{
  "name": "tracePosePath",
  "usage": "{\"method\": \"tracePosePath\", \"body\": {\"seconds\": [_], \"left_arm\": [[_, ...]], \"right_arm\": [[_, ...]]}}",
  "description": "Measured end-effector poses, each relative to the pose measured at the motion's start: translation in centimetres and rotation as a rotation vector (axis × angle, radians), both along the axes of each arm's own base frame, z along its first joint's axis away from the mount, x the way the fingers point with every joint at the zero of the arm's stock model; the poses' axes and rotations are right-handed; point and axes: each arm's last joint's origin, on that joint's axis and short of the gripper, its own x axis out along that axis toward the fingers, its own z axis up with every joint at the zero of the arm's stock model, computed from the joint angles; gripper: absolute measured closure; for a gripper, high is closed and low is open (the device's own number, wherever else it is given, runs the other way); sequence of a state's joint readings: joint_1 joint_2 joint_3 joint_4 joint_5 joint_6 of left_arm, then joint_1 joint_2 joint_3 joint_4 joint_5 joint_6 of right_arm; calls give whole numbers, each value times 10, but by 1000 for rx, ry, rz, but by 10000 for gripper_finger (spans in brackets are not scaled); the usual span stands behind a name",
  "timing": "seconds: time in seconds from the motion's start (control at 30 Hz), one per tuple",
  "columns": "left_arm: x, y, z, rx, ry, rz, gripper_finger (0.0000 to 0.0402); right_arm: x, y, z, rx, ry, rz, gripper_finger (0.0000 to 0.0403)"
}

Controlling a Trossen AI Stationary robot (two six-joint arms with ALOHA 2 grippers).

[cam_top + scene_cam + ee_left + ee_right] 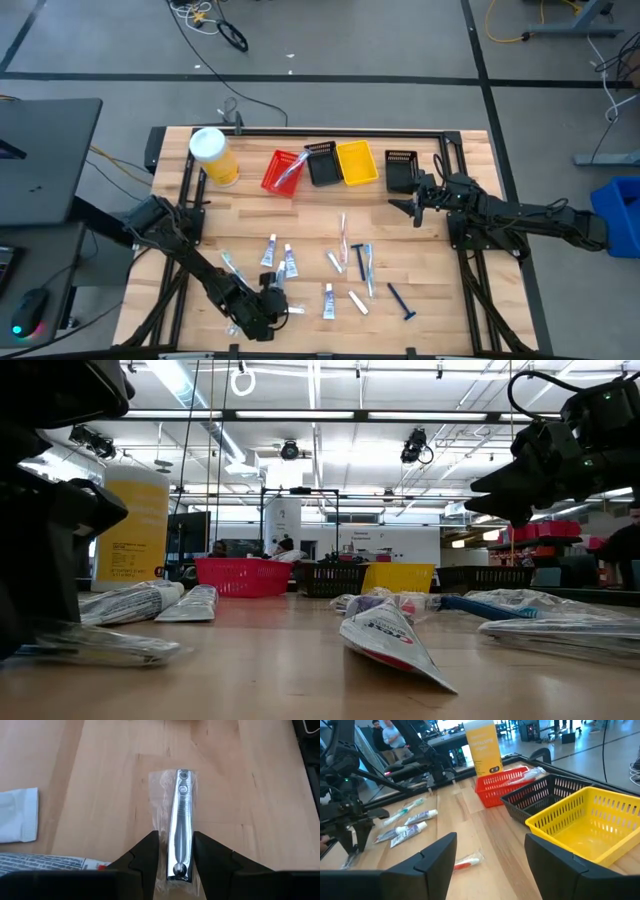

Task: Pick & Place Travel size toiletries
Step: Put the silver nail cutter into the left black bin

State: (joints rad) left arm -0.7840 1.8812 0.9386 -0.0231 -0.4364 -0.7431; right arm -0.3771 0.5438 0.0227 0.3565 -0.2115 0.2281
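my left end effector point(174, 857), near the counter's point(450, 260) front edge, grasps a wrapped metal nail clipper point(178, 822) whose slick wrapper could slip free on lifting, while my right end effector point(487, 852) hangs released.

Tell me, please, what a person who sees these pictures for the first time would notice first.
Probably the row of bins at the table's far edge: a red bin holding a toiletry item, a black bin, a yellow bin and another black bin, with a big yellow canister to their left. Next, the toiletries scattered over the near half. There the left gripper has its fingers around a wrapped metal nail clipper, while the right gripper hovers open near the bins.
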Motion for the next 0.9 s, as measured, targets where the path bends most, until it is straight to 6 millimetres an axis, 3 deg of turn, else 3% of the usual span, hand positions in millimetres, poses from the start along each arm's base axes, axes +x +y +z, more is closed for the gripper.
{"method": "tracePosePath", "body": {"seconds": [0.33, 0.6, 0.77, 0.9], "left_arm": [[2, 5, -1, 41, -10, 28, 318], [13, 20, -1, 90, -62, 158, 319], [35, 44, 3, 101, -96, 276, 324], [66, 67, 20, 109, -128, 328, 324]], "right_arm": [[0, 0, 0, -8, 2, 1, 149], [0, 0, 0, -8, 1, 1, 165], [0, 0, 0, -8, 1, 1, 163], [0, 0, 0, -8, 2, 1, 153]]}}
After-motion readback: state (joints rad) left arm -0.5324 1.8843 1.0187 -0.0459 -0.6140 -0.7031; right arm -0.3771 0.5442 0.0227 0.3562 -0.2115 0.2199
